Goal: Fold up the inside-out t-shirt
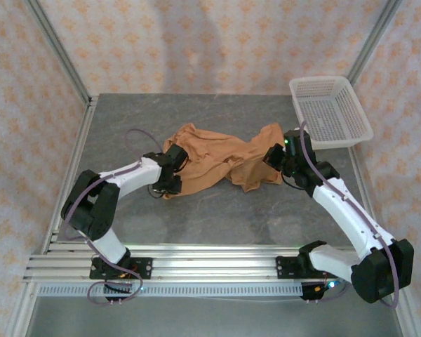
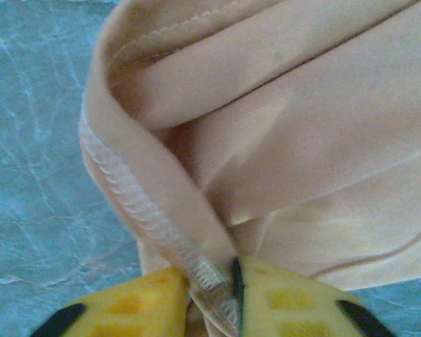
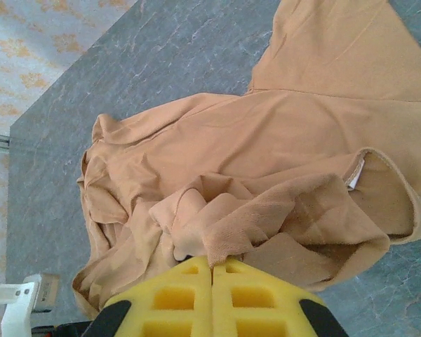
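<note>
The orange-tan t-shirt (image 1: pixel 221 158) lies crumpled across the middle of the grey table, stretched between the two arms. My left gripper (image 1: pixel 170 172) is at its left end, closing on a stitched hem (image 2: pixel 151 210) that runs down between the yellow fingers (image 2: pixel 288 298). My right gripper (image 1: pixel 275 160) is at the shirt's right end, its yellow fingers (image 3: pixel 179 295) pressed together on a fold of cloth (image 3: pixel 221 235). A small white neck label (image 3: pixel 356 173) peeks from the collar opening in the right wrist view.
A white mesh basket (image 1: pixel 330 112) sits at the table's back right corner, just behind the right arm. Bare grey table (image 1: pixel 224 214) lies in front of the shirt. Patterned walls enclose the table on three sides.
</note>
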You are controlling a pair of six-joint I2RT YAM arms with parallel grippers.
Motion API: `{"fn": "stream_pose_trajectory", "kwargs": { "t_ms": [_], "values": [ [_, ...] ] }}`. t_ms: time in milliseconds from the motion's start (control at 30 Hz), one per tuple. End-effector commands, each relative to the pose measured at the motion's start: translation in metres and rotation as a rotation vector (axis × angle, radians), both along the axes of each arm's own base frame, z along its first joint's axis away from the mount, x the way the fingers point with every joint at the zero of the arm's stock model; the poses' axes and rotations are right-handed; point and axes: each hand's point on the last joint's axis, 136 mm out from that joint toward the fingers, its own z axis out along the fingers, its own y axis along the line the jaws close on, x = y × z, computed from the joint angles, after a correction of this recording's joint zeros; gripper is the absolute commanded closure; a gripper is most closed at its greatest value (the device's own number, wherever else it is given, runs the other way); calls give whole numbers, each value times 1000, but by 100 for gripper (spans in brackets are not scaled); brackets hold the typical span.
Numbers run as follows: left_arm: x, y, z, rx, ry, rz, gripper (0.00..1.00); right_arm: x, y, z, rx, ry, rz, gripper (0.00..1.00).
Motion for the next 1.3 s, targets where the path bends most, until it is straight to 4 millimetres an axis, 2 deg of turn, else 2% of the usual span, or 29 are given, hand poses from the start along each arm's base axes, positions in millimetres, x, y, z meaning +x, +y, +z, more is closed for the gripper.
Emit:
{"fn": "stream_pose_trajectory", "kwargs": {
  "t_ms": [0, 67, 167, 200, 267, 333, 433, 500, 533, 600, 633, 700, 767, 800, 867, 967, 1000, 1033, 1067, 1100, 1133, 1200, 1267],
  "values": [
    [5, 15, 4, 65, -1, 20, 91, 4, -5, 22, -4, -57, -4, 100],
    [10, 17, 12, 57, -17, 27, 100, 5, -7, 25, -10, -62, -6, 100],
    [21, 15, 35, 31, -65, 31, 100, 9, -11, 33, -20, -76, -13, 100],
    [27, 14, 48, 10, -91, 31, 100, 12, -16, 40, -28, -86, -22, 100],
    [43, 11, 81, -69, -164, 44, 100, 18, -29, 57, -47, -109, -47, 100],
    [61, 13, 129, -227, -277, 89, 100, 28, -50, 83, -71, -143, -90, 100],
    [84, 35, 212, -446, -489, 190, 100, 39, -73, 128, -80, -209, -137, 100],
    [90, 54, 259, -535, -616, 251, 100, 42, -80, 162, -74, -269, -148, 100],
    [92, 61, 280, -569, -671, 271, 100, 45, -80, 173, -73, -285, -146, 100],
    [94, 66, 305, -609, -731, 278, 100, 46, -77, 192, -54, -324, -129, 100],
    [95, 64, 310, -624, -741, 266, 100, 47, -73, 199, -37, -336, -115, 100],
    [97, 58, 307, -649, -727, 248, 100, 47, -66, 206, -1, -348, -87, 100],
    [99, 55, 291, -677, -684, 269, 100, 46, -57, 202, 34, -340, -47, 100],
    [99, 54, 277, -677, -660, 272, 100, 46, -51, 194, 61, -322, -19, 100],
    [98, 51, 250, -683, -615, 280, 100, 46, -33, 162, 108, -248, 35, 100],
    [93, 39, 201, -688, -540, 290, 100, 35, 5, 76, 95, -73, 113, 100],
    [90, 33, 185, -679, -515, 286, 100, 26, 26, 40, 97, 3, 161, 100],
    [88, 27, 170, -664, -488, 281, 100, 17, 47, 18, 133, 51, 224, 97],
    [86, 22, 159, -653, -468, 274, 100, 9, 62, 2, 178, 89, 278, 87],
    [85, 17, 148, -646, -446, 269, 100, 3, 76, -6, 239, 105, 331, 71],
    [84, 13, 139, -641, -427, 263, 100, -1, 80, -11, 272, 111, 344, 61],
    [82, 9, 126, -633, -400, 260, 100, -2, 68, -15, 212, 100, 301, 50],
    [81, 7, 120, -625, -387, 256, 100, -3, 48, -20, 97, 107, 251, 48]
  ]
}}
